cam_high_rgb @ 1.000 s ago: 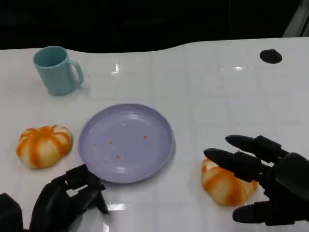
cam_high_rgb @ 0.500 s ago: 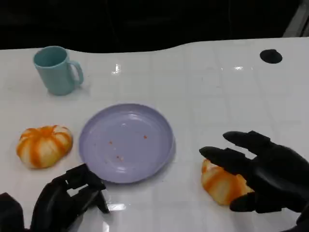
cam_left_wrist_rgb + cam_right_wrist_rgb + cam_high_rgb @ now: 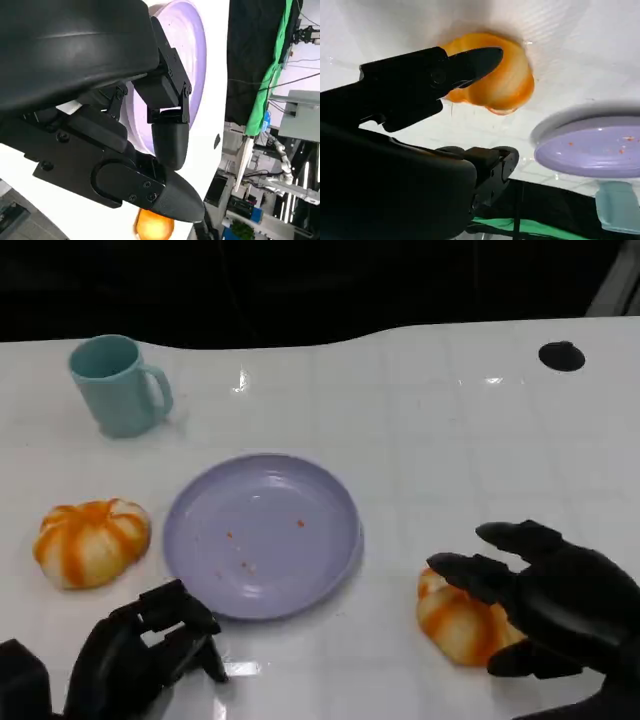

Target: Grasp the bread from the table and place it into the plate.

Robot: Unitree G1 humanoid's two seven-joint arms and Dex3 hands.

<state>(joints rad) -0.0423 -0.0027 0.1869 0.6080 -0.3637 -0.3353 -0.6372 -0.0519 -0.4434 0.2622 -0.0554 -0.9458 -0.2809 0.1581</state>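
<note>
**Grasp in progress, nothing placed yet**

Right robot hand [image 3: 545, 605] spread over the bread [image 3: 462, 618], fingers hovering above it, not visibly clamped. Bread lies on the bench [image 3: 430, 410], beside the plate [image 3: 262, 535]. Left robot hand [image 3: 140, 650] curled, idle. Lift and transfer remain.

The left hand [image 3: 100, 125], a large black shell with curled fingers [image 3: 170, 142], covers most of the frame from the left. Behind it the purple plate [image 3: 197, 60] curves through the upper centre on the white table [image 3: 212, 115]. Orange bread [image 3: 152, 227] peeks out at the bottom edge, under the fingers.
</note>
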